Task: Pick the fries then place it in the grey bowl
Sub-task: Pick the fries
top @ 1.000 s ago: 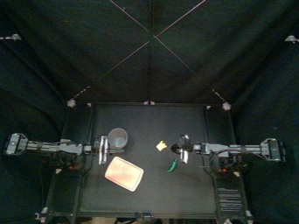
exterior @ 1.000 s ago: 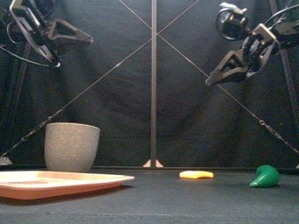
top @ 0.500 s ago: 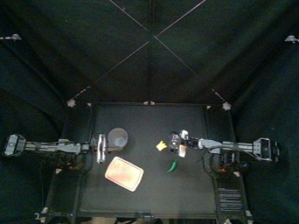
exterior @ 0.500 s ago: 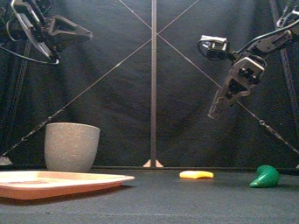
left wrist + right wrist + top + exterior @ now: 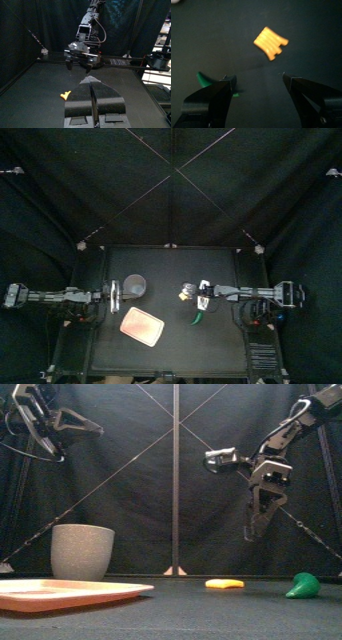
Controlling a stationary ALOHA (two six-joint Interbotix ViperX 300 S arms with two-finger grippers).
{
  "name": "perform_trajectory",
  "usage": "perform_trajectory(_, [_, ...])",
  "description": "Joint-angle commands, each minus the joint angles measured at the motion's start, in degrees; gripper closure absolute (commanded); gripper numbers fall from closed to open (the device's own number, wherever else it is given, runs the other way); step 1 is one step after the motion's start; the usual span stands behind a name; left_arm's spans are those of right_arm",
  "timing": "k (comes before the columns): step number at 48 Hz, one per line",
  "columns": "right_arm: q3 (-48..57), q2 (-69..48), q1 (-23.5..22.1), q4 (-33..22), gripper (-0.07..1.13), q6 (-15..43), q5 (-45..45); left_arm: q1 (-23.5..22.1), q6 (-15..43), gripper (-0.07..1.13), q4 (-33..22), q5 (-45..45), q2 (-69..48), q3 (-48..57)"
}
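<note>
r arm angled down, fingers (image 5: 211, 97) spread, fries (image 5: 271, 43) just ahead

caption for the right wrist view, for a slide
Right gripper, jaws open, hovers over the yellow fries, a green toy off to one side.

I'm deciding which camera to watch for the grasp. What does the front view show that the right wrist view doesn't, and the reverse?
Front view only: the grey bowl, the pink tray, and the left gripper raised high. Right wrist view only: the ridges on the fries, and that the right gripper has its jaws open. Both: the fries and the green toy lying apart on the table.
</note>
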Motion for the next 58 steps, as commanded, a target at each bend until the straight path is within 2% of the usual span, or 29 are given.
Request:
perform_trajectory(1, [-4.8,3.1,0.0,3.1,0.0,-4.4,6.7,0.5,0.1,0.98,-0.3,-0.5,0.1,-0.4])
perform_trajectory(9, [-10.9,8.5,-0.7,8.2,0.0,-15.2,11.5,1.5,0.1,0.98,-0.3,-0.5,0.0,0.1])
perform_trajectory(15, [-16.3,12.7,-3.6,12.0,0.0,-25.6,14.9,1.6,0.1,0.98,-0.3,-0.5,-0.1,0.4])
perform_trajectory(23, [-19.9,15.8,-6.4,9.8,0.0,-35.7,12.7,1.6,-0.1,0.98,-0.3,-0.5,-0.2,1.2])
perform_trajectory(41, [-19.5,22.9,-8.7,5.0,0.0,-37.4,7.7,3.6,0.2,0.98,-0.3,-0.5,-2.1,2.9])
perform_trajectory(58, [-21.4,27.3,-9.1,6.2,0.01,-37.4,8.0,4.7,0.2,0.98,-0.3,-0.5,-5.2,4.1])
